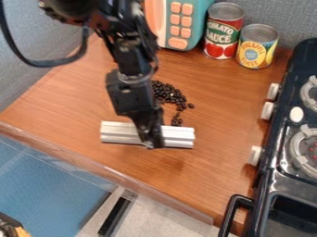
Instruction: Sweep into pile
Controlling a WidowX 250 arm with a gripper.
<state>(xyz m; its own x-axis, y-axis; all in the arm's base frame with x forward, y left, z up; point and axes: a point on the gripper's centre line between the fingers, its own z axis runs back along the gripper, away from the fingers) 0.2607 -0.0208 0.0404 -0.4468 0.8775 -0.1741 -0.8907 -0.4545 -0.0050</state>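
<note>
- The black two-finger gripper (150, 144) hangs at the centre of the scene, its arm coming in from 11 o'clock; it is closed on a bar, its tips covering the bar's middle.
- That long, silver, ridged metal bar (179, 136) runs from 9 to 3 o'clock, its 3 o'clock end slightly lower in the view.
- Just beyond the bar, toward 1 o'clock, a few small, dark, rounded beans (177, 121) trail close to its far edge.
- Farther off, between 12 and 1 o'clock, lies the main dark bean heap (166, 92), with one loose bean (191, 106) beside it at 1 o'clock.
- All lie on the brown wood-grain counter (68, 102).
- Well beyond, just past 12 o'clock, stands a teal toy appliance (199, 18) with rounded orange buttons.
- At 1 o'clock, a tall metal can (223, 32) wears a red label with a green panel, pale lettering and pictured tomatoes.
- Near it, a shorter metal can (257, 47) has a yellow-and-blue label with print around its round centre.
- From 2 to 4 o'clock is a black toy stove (286, 127) with pale knobs and grey burner rings.
</note>
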